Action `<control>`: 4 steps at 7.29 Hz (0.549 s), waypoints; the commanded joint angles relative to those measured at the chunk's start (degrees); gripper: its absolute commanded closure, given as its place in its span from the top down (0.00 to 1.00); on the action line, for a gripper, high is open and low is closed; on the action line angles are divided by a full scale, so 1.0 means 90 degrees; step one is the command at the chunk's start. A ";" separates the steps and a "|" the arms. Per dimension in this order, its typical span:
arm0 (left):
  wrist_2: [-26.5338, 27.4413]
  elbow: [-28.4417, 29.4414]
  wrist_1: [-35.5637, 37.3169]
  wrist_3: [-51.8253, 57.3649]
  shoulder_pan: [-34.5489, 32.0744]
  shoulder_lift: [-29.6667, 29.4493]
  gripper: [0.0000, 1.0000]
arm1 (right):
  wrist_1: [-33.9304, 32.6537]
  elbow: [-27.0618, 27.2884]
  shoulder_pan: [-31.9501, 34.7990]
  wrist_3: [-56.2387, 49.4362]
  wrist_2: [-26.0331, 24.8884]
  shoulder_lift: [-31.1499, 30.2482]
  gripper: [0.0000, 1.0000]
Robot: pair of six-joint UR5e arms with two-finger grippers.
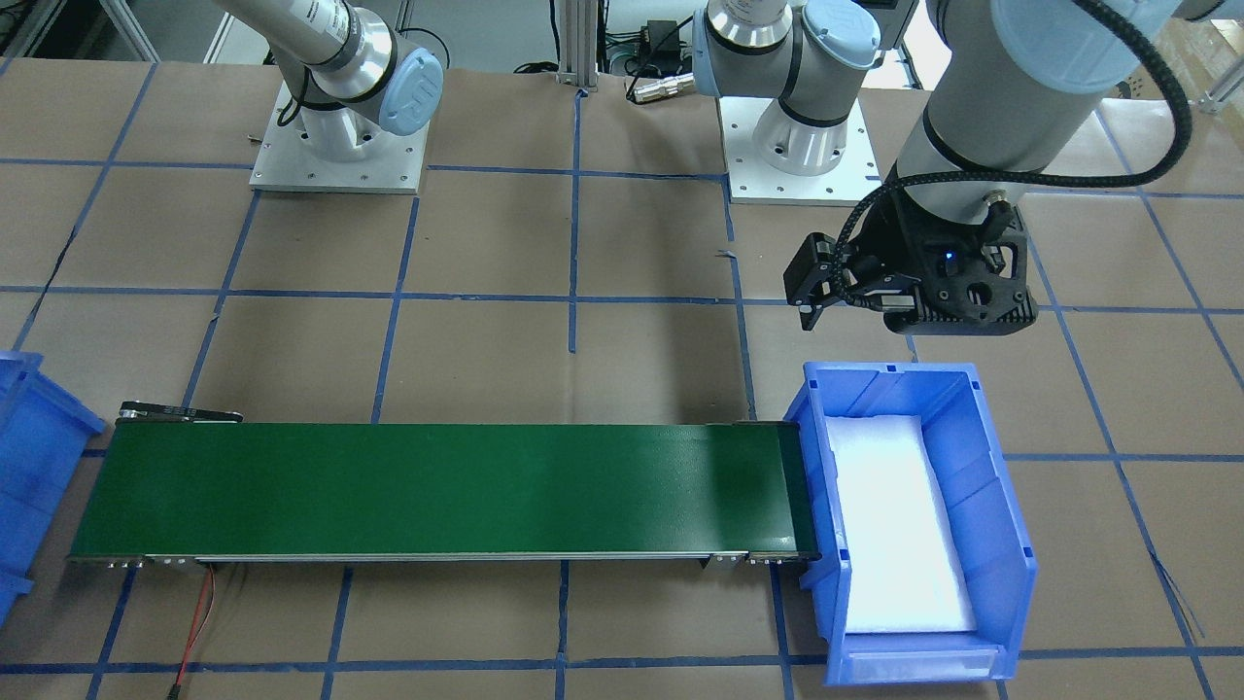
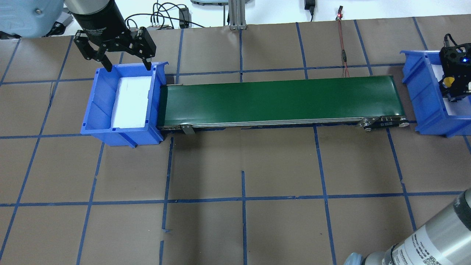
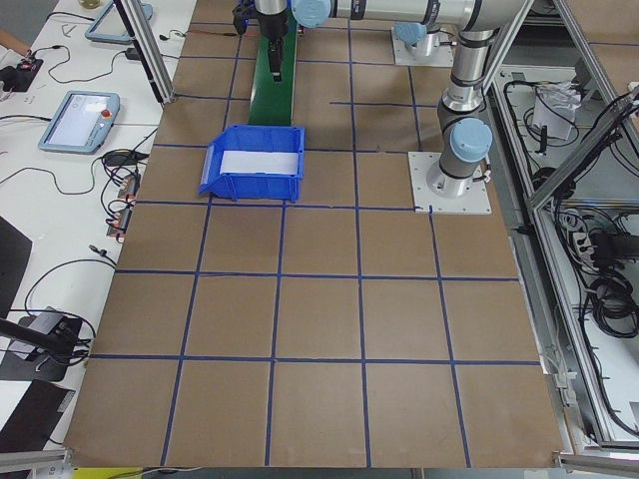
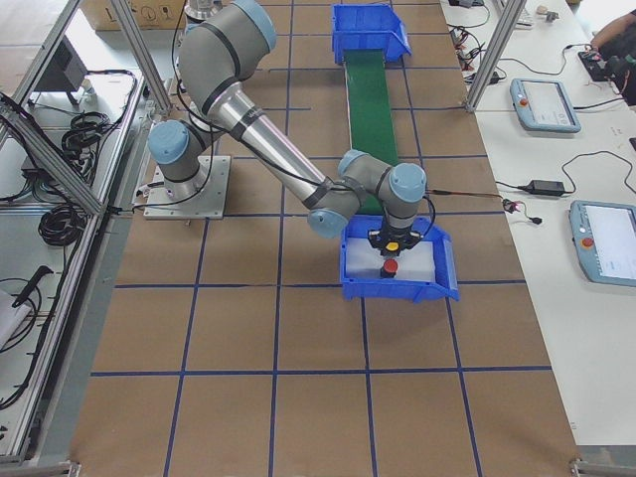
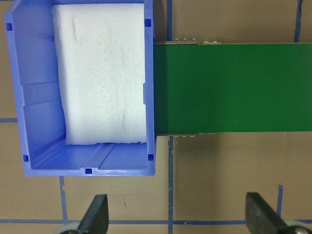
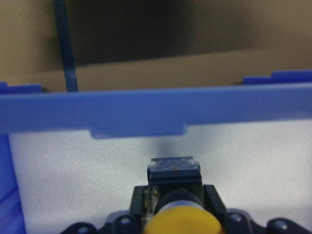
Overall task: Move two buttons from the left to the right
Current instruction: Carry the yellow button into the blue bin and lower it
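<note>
The yellow button (image 6: 183, 222) sits between my right gripper's fingers (image 6: 215, 200), with its square base (image 6: 174, 168) just above the white foam. My right gripper (image 2: 453, 84) is opening around it, low inside the right blue bin (image 2: 419, 92). The yellow cap also shows in the overhead view (image 2: 447, 81). The red button (image 4: 391, 266) stands on the foam of that bin (image 4: 437, 283), just beside the gripper. My left gripper (image 2: 128, 67) is open and empty, above the near rim of the left blue bin (image 2: 95, 106). That bin holds only white foam (image 5: 102, 73).
A green conveyor belt (image 2: 279, 99) runs between the two bins. A red and black cable (image 2: 344, 51) lies on its far side, near the right end. The table is brown paper with a blue tape grid (image 2: 243, 195). The arm bases (image 1: 335, 146) stand behind the belt.
</note>
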 commanded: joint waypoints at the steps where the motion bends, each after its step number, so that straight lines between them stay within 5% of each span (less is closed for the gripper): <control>1: 0.0000 0.0005 0.0018 0.0000 -0.0003 -0.0001 1.00 | 0.0119 -0.0054 0.0000 0.0019 -0.0003 -0.0118 1.00; 4: 0.0000 0.0005 0.0018 0.0000 0.0007 0.0009 1.00 | 0.1260 -0.0055 0.0398 0.0660 -0.0042 -0.1307 1.00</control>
